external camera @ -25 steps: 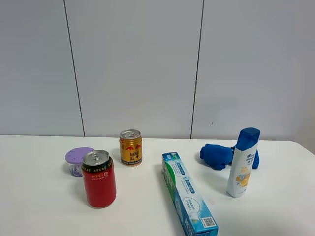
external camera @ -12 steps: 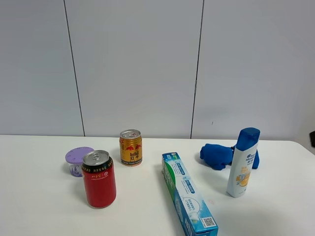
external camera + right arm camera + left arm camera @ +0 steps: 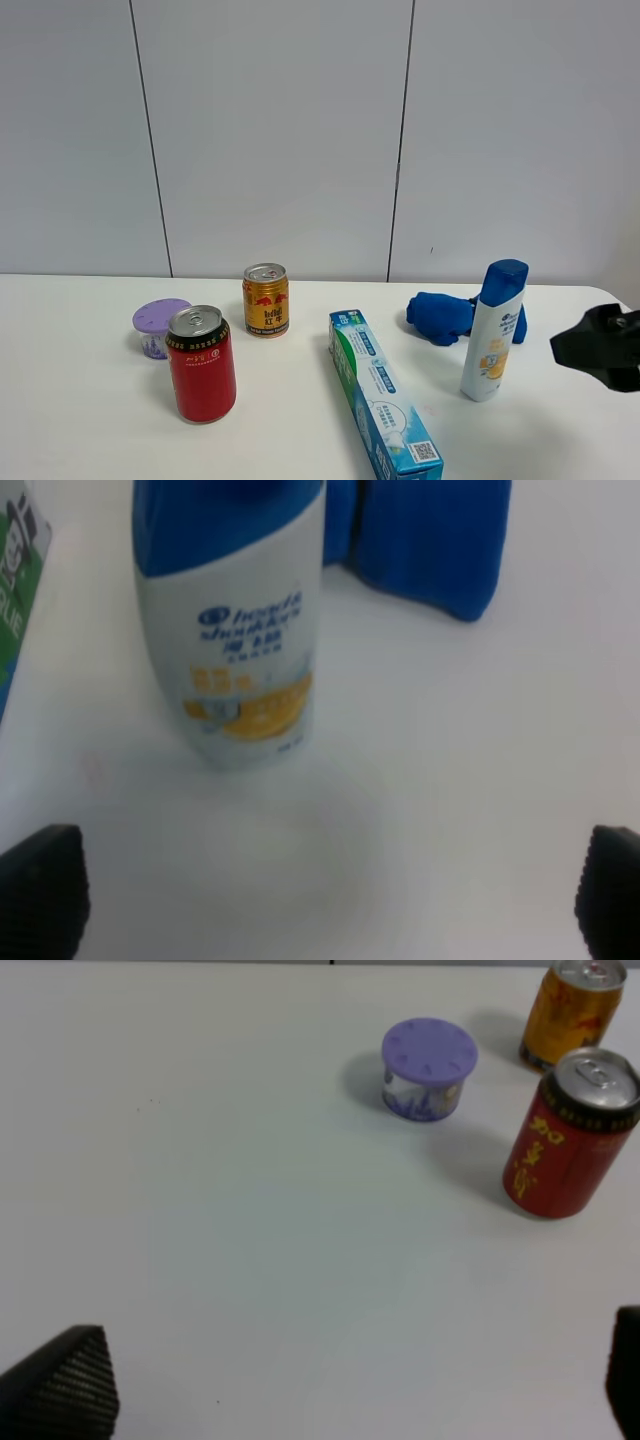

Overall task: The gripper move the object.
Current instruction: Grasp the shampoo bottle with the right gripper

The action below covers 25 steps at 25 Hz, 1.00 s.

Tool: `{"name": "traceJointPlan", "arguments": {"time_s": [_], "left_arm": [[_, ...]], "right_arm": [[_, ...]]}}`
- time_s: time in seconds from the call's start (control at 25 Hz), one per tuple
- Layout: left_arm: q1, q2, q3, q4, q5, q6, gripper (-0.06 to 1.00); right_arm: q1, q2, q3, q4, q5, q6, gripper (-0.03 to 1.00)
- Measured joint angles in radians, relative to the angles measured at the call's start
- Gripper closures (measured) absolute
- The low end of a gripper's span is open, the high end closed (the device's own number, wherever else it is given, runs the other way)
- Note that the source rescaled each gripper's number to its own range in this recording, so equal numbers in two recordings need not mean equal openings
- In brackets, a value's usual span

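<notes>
Across the desk, from left to right, nothing has shifted in the last second. The purple-lidded jar, the red can, the gold can, the toothpaste box, the blue cloth and the shampoo bottle all sit where they did. The one change is at the far right: the right end effector has come into the high view over the desk's right edge, where a second ago none of it showed. That suggests the approach to the bottle has begun, with no contact made yet.

The left end effector appears only in its own wrist view. Its fingers are spread wide with nothing between them, over bare desk near the jar and the red can, well apart from the bottle.

The bottle stands upright toward the right of the desk, right of the toothpaste box and just in front of the blue cloth. The right end effector is to its right, near but clearly apart, at roughly the bottle's mid-height. It is fully spread and holds nothing. In the right wrist view the bottle lies ahead of the open fingers, off centre and nearer one fingertip than the other. It will probably need to line up before closing in.
</notes>
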Motion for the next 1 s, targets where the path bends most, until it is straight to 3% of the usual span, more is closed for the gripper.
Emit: {"name": "traceJointPlan", "arguments": {"time_s": [0.48,0.76,1.0], "left_arm": [[0.0,0.0,0.0,0.0,0.0,0.0,-0.06],[0.0,0.0,0.0,0.001,0.0,0.0,-0.06],[0.0,0.0,0.0,0.001,0.0,0.0,-0.06]], "right_arm": [[0.0,0.3,0.001,-0.004,-0.407,-0.009,-0.03],[0.0,0.36,0.0,-0.097,-0.508,-0.009,-0.03],[0.0,0.361,0.0,-0.098,-0.545,-0.01,-0.03]]}}
